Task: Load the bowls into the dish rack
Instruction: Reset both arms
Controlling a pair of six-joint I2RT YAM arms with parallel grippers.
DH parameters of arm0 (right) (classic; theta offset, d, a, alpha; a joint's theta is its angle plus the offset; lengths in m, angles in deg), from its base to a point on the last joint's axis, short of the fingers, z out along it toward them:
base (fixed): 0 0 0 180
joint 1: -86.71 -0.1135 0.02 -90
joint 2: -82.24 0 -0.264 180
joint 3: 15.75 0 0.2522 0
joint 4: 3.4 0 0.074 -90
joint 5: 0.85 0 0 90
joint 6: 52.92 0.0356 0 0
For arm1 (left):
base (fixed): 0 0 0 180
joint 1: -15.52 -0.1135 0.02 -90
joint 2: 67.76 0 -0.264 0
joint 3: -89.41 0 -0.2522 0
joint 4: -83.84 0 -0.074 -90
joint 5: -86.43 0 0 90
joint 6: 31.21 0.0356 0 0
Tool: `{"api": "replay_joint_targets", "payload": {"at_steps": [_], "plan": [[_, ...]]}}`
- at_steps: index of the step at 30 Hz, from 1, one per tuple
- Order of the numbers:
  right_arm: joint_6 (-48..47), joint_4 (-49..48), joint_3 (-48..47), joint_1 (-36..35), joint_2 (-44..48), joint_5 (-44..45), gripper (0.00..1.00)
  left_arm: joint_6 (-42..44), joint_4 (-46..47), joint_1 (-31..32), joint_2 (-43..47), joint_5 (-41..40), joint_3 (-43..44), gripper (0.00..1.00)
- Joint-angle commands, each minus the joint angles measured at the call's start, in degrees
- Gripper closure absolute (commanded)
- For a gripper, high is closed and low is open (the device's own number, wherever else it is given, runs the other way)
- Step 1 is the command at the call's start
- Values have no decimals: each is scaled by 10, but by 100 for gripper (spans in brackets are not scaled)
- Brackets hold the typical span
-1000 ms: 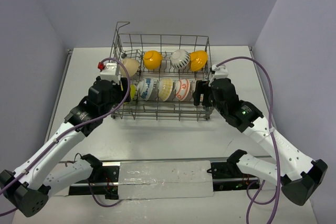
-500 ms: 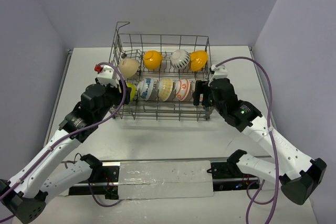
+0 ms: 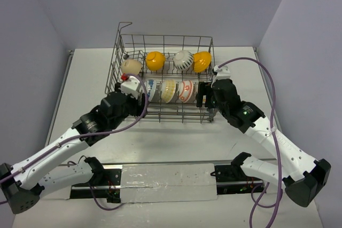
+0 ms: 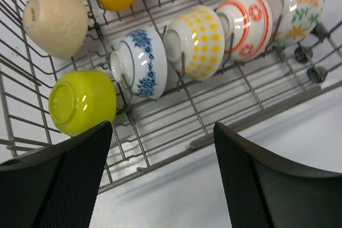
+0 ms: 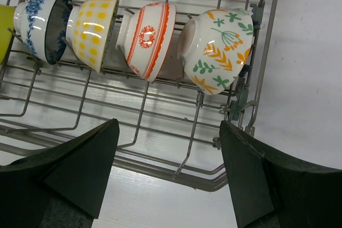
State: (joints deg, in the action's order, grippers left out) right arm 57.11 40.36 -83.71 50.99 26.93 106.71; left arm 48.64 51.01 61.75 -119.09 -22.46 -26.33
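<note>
In dish rack (image 3: 160, 112), bowls (image 4: 141, 62) tilted between tines (lime bowl (image 4: 83, 101) at row's end); left gripper (image 4: 161, 130), right gripper (image 5: 168, 126) spread, empty.

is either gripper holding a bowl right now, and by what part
Nothing is held: left gripper and right gripper are both open and empty.

White arms (image 3: 51, 156), black joints (image 3: 115, 108), purple cables (image 3: 273, 105), black textured fingers (image 4: 69, 185).

Dish rack (image 3: 165, 111) on the table's (image 3: 171, 142) far middle, front row of bowls (image 3: 168, 90) inside it, back row (image 3: 170, 60) behind them
</note>
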Motion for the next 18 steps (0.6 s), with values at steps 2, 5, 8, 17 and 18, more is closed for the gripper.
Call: {"api": "replay_joint_targets", "payload": {"at_steps": [2, 5, 8, 17, 18], "plan": [[-1, -23, 0, 5, 13, 14, 17, 20, -16, 64, -13, -95, 18, 17], [0, -22, 1, 6, 8, 12, 17, 17, -30, 140, -30, -151, 20, 13], [-1, -21, 0, 6, 5, 12, 17, -1, -47, 185, -47, -167, 25, 8], [3, -20, 2, 5, 20, 8, 17, -82, 14, 262, 40, -113, -5, 7], [3, -21, 3, 5, 20, 8, 17, -87, 23, 267, 40, -117, -20, 7]]}}
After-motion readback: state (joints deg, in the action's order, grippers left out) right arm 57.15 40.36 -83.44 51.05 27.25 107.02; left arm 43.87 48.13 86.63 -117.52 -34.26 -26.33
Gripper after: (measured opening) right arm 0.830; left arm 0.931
